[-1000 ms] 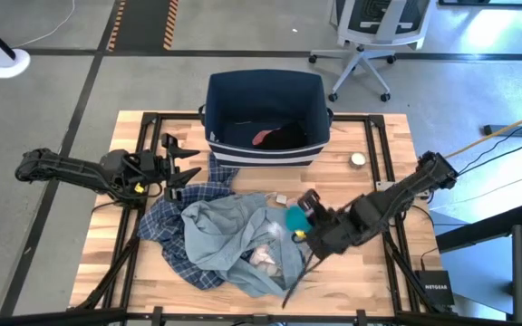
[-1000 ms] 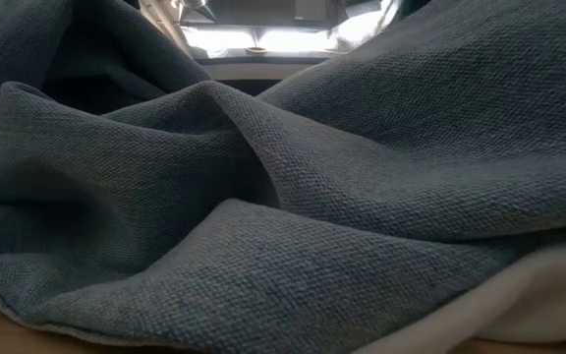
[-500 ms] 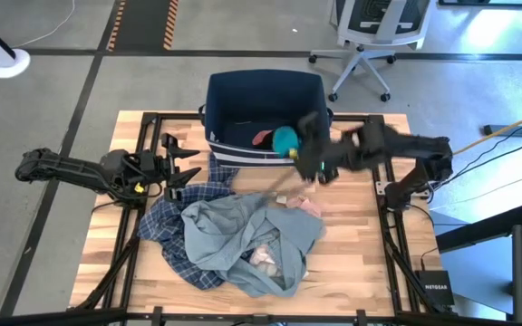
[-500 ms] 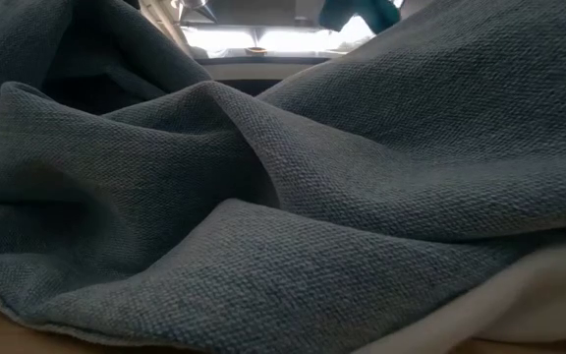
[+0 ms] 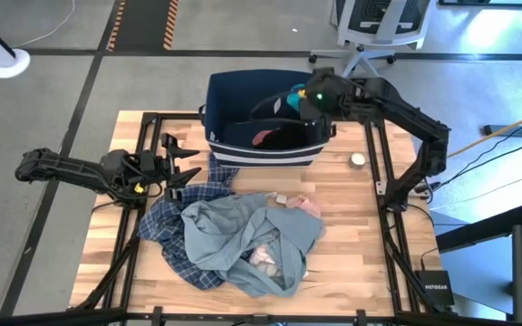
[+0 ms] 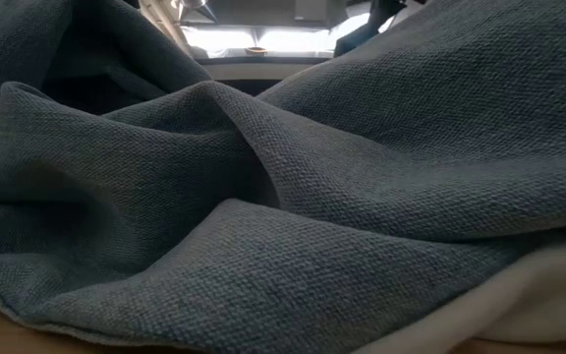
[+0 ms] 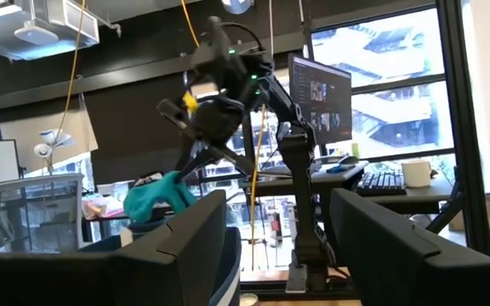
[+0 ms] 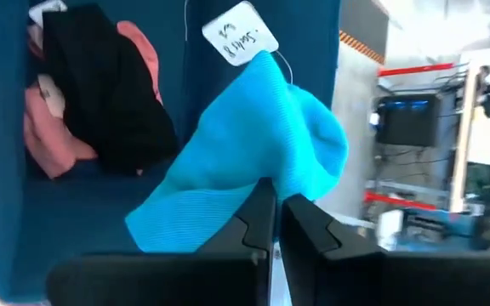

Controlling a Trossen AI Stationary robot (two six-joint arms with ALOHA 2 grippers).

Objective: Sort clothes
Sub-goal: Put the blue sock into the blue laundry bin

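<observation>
My right gripper point(image 5: 299, 98) is shut on a small turquoise piece point(image 8: 253, 144) with a white tag point(image 8: 240, 32), above the right part of the navy bin point(image 5: 261, 77). A black piece point(image 8: 113, 85) and a pink piece point(image 8: 54, 140) lie in the bin. On the table a large light grey-blue garment point(image 5: 243, 237) lies on top of a blue-and-white plaid shirt point(image 5: 172, 222), with small pink pieces point(image 5: 303, 206) beside it. My left gripper point(image 5: 181, 158) waits open at the table's left, empty. My right gripper pinches a bunched part of the turquoise piece point(image 8: 258, 183) between its two shut fingers. The fingers come slanting down from the table's right side. The piece is lifted clear and bulges past the fingertips over the bin's opening, its tag sticking out on a thread.
A small white round object point(image 5: 358, 159) lies on the table right of the bin. The grey-blue garment point(image 6: 283, 197) fills the low view. Office chairs and desks stand beyond the table's far edge. Bare wood shows at the table's right side.
My right gripper has lifted the turquoise piece off the pile at the table's near right and carried it up and toward the far edge, until it is over the bin. It stays shut on the piece. The pile has kept its place.
</observation>
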